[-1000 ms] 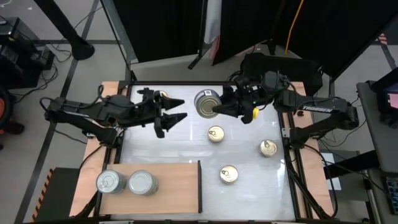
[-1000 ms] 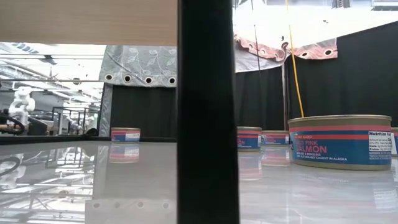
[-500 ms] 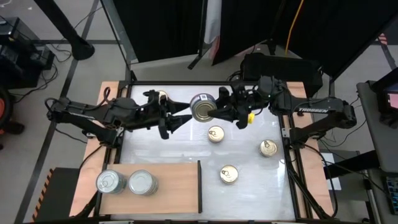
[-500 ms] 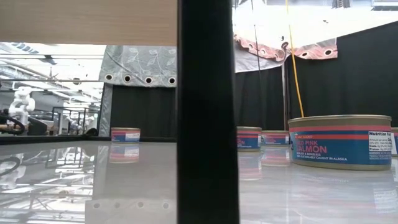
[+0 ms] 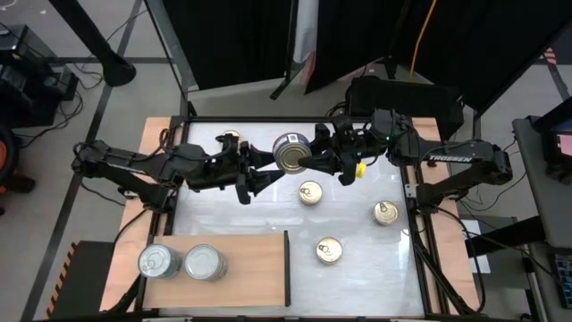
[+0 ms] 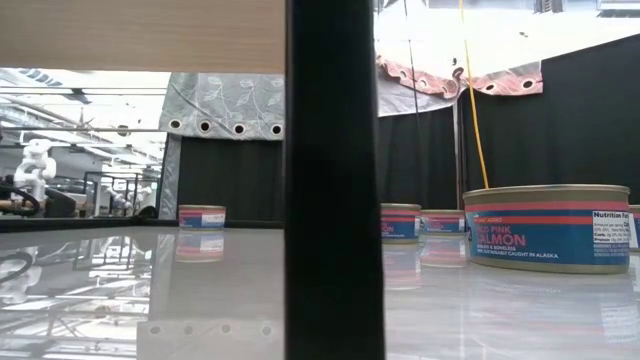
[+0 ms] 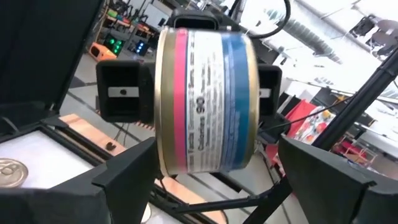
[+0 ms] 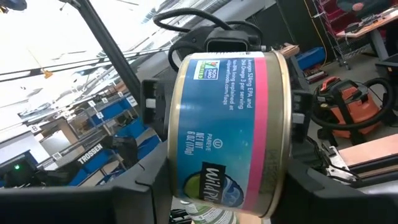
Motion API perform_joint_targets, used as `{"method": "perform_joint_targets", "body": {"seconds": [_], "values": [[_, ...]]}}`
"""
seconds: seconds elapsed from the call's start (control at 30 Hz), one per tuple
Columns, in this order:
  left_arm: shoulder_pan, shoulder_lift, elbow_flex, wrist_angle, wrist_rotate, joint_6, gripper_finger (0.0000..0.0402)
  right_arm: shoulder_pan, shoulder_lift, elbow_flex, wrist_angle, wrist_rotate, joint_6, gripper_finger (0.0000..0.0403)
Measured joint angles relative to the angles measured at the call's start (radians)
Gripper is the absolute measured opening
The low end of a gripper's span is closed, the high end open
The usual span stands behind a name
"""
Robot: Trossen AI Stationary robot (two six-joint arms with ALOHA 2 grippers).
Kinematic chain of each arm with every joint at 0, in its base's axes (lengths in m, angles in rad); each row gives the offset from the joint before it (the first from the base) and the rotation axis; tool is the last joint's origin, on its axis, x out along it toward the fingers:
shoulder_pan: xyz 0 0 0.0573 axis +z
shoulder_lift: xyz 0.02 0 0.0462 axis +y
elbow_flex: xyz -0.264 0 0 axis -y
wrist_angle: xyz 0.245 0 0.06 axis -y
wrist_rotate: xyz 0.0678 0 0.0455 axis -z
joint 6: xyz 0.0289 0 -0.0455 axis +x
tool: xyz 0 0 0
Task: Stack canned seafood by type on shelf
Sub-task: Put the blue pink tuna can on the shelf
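Note:
A seafood tin [image 5: 290, 153] with a silver lid and a pink-and-blue label [image 7: 205, 99] hangs above the table's far middle, and my right gripper [image 5: 309, 157] is shut on it. My left gripper [image 5: 265, 167] is open. Its two fingers [image 7: 127, 177] stand on either side of the same tin without touching it. The shelf [image 5: 241, 259] is a light wooden board at the near left. Two silver-lidded tins [image 5: 158, 261] [image 5: 205, 262] stand on it side by side. Neither gripper shows in the low view. My right gripper pinches the tin by its two flat ends [image 8: 281, 155], one finger [image 7: 121, 93] on each end. The fingers come in about level from the table's right. The tin is lifted clear of the table and tilted, with its lid facing up and toward the near edge.
Three gold-lidded tins [image 5: 310, 192] [image 5: 385, 212] [image 5: 328, 250] lie on the white table right of the shelf, and another [image 5: 230, 139] sits at the far edge behind my left arm. The shelf's dark edge [image 5: 287, 266] stands at its right end and fills the middle of the low view [image 6: 335, 180].
My left gripper has moved toward the table's right, up to the held tin, and has rolled a little. Its open fingers now flank the tin. My right gripper has kept the tin lifted in nearly the same place.

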Motion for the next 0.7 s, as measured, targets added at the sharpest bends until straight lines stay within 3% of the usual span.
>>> {"method": "perform_joint_targets", "body": {"seconds": [0.37, 0.7], "values": [[0.029, 0.03, 0.0, 0.059, 0.003, 0.015, 0.0327, 0.0, 0.0, 0.0, -0.004, -0.005, 0.0, 0.018], [0.028, 0.031, 0.0, 0.085, 0.003, 0.055, 0.0244, 0.0, -0.001, 0.0, -0.023, -0.006, -0.014, 0.018]]}}
